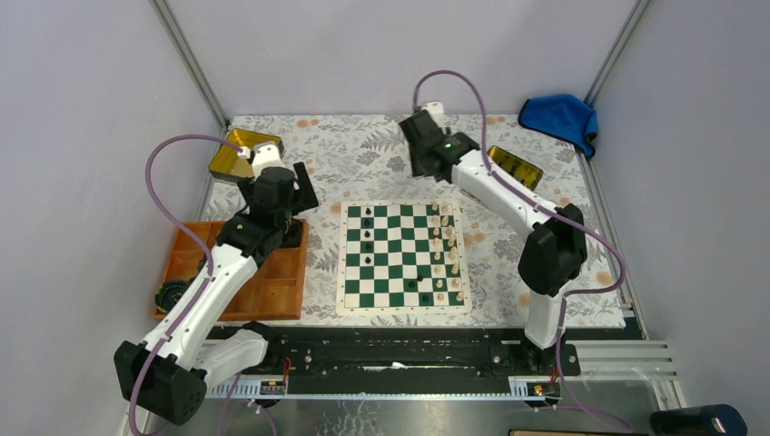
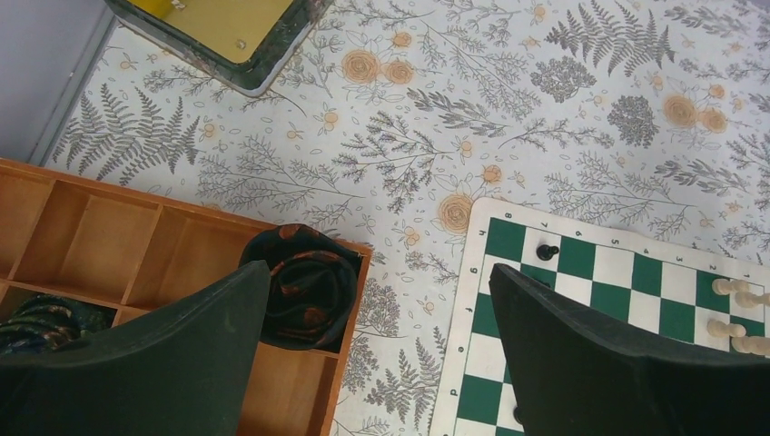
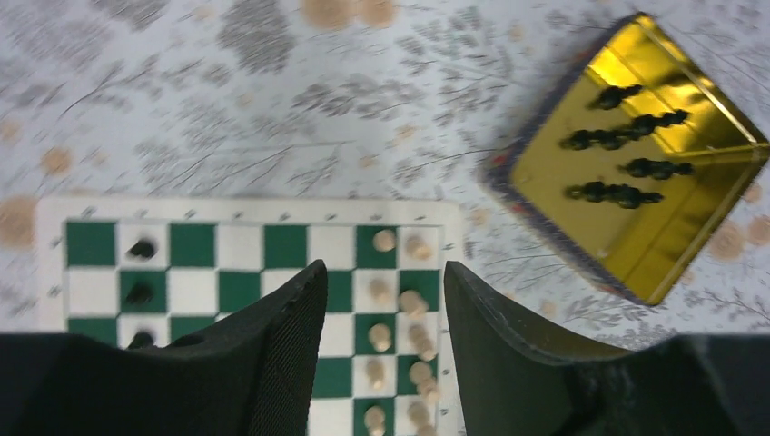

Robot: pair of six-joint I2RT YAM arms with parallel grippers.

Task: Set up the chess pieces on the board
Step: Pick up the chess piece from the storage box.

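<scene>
While the overhead view takes in the whole table, only the right wrist camera looks into the gold tin (image 3: 676, 227) at the far right: several black chess pieces (image 3: 599, 192) lie on their sides in it, in rough rows. That same view shows the right gripper (image 3: 386, 354) with its fingers apart and nothing between them, hanging above the board's far edge.

From above, the board (image 1: 389, 272) lies flat in the middle. A short file of black pawns (image 1: 366, 234) stands along its left side and cream pieces (image 1: 443, 250) crowd the right-hand files (some look tipped, though they are too small to be sure).

Flowered cloth (image 1: 363, 154) lies bare between the board's far edge and both tins, and a narrow strip of it separates the board from the orange tray (image 1: 272, 291).

The left gripper (image 2: 381, 363) is spread wide and holds nothing, poised over the tray's corner. Its camera shows dark patterned bundles (image 2: 304, 286) in two tray compartments, the other visible ones bare wood, and a second gold tin (image 2: 218, 23) at the far left. A blue cloth (image 1: 560, 118) sits in the far right corner.
</scene>
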